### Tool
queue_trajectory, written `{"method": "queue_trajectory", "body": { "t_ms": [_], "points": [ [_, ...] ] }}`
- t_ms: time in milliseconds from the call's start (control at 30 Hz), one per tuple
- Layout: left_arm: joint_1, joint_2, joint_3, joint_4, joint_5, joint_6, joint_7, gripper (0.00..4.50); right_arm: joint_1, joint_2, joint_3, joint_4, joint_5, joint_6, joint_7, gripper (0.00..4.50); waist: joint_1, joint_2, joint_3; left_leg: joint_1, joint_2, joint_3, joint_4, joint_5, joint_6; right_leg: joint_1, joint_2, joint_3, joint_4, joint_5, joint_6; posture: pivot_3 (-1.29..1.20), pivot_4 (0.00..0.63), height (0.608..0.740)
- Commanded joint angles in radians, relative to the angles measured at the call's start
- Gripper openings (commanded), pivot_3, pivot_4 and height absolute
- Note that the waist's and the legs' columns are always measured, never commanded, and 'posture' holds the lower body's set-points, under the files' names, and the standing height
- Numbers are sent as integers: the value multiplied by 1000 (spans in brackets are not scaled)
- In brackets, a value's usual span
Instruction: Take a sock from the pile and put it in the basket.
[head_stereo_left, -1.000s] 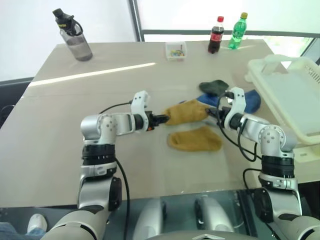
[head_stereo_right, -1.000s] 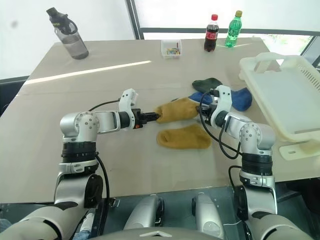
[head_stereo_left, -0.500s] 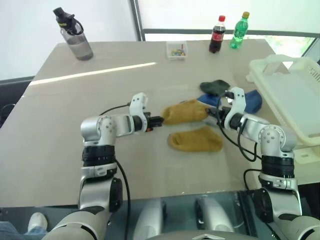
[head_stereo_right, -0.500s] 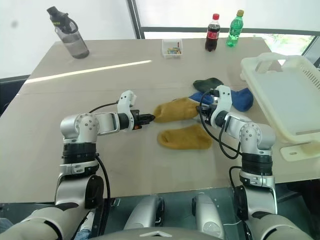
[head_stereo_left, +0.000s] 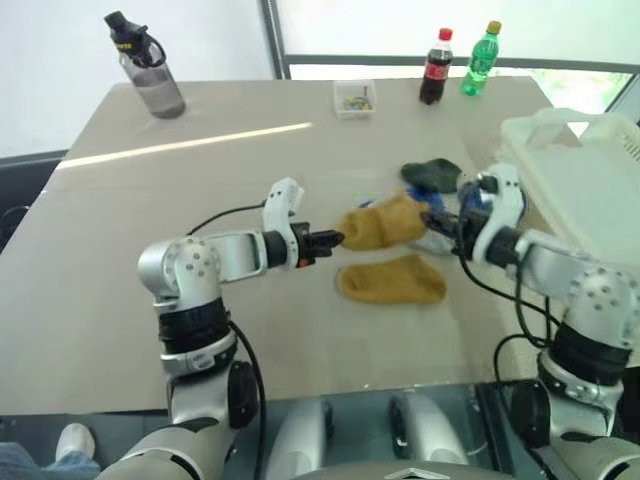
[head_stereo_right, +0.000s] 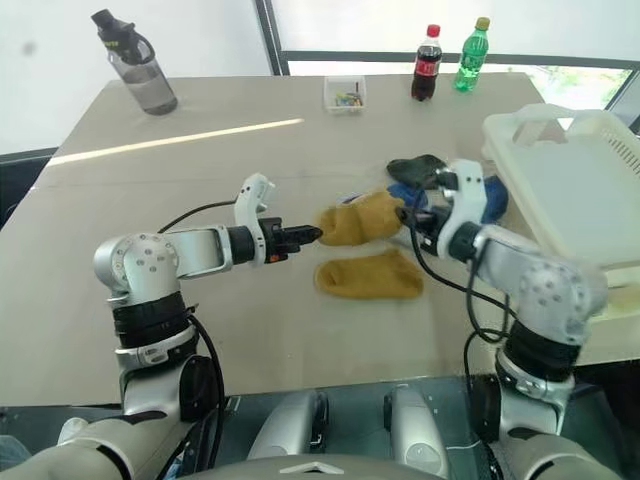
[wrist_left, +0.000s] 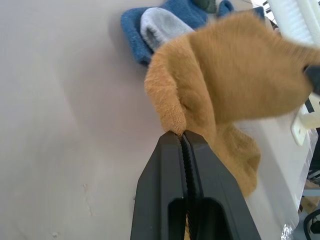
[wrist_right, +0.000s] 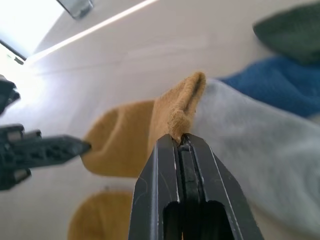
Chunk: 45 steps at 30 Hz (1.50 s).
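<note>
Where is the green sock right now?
The green sock lies on the table's right half, just behind the blue sock, left of the basket.

The yellow sock (wrist_left: 235, 85) is soft, fuzzy cloth, and so is the second yellow sock (head_stereo_left: 390, 280) lying flat near the front edge of the table. The blue sock (wrist_right: 280, 85), the grey sock (wrist_right: 255, 135) and the dark green sock (head_stereo_left: 430, 174) look like the same woolly, matt cloth. The table (head_stereo_left: 150, 300) is smooth and a little shiny. The basket (head_stereo_right: 575, 180) at the right edge is smooth white plastic. The left gripper (wrist_left: 182, 137) has hard, smooth black fingers with tiny ridges inside.
</note>
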Motion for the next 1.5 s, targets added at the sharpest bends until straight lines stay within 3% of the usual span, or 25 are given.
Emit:
{"method": "queue_trajectory", "body": {
  "t_ms": [33, 300, 567, 867, 1167, 1500],
  "points": [
    [29, 20, 5, -67, -108, 3, 42, 67, 17, -24, -63, -96, 56, 61, -8, 0, -2, 0, 0, 0, 0, 0, 0, 0, 0, 0, 0, 0, 0, 0, 0, 0, 150, 740],
    [149, 73, 6, -133, -425, 3, 208, 67, 158, -79, -125, -158, 236, 62, -81, 0, -3, 0, 0, 1, 1, 0, 0, 0, 0, 0, 1, 1, 0, 0, 0, 0, 150, 740],
    [212, 103, -6, -129, -729, -15, 458, 67, 211, -88, -101, -157, 368, 62, -197, 0, -1, -1, 0, 2, 1, 0, 0, 0, 0, 1, 1, 2, -1, 0, 0, 0, 150, 740],
    [326, 335, -248, -183, -1195, -391, 828, 67, 230, -48, -35, -130, 394, 46, -296, 0, 3, -1, 0, 1, 2, -1, -1, 0, 0, 1, 0, 3, -3, -1, -1, 0, 150, 740],
    [361, 444, -374, -226, -1242, -577, 843, 67, 234, -75, -22, -99, 397, 31, -323, 0, 4, -1, 0, 0, 1, 2, -2, 0, 0, 1, 0, 2, -9, -3, -4, 0, 150, 740],
    [355, 491, -453, -211, -1242, -624, 804, 67, 262, -134, -37, -96, 456, 1, -345, 0, 3, -1, 0, -2, 1, 3, -2, 0, 0, 1, 0, 0, -10, -3, -4, 0, 150, 740]
  ]
}}
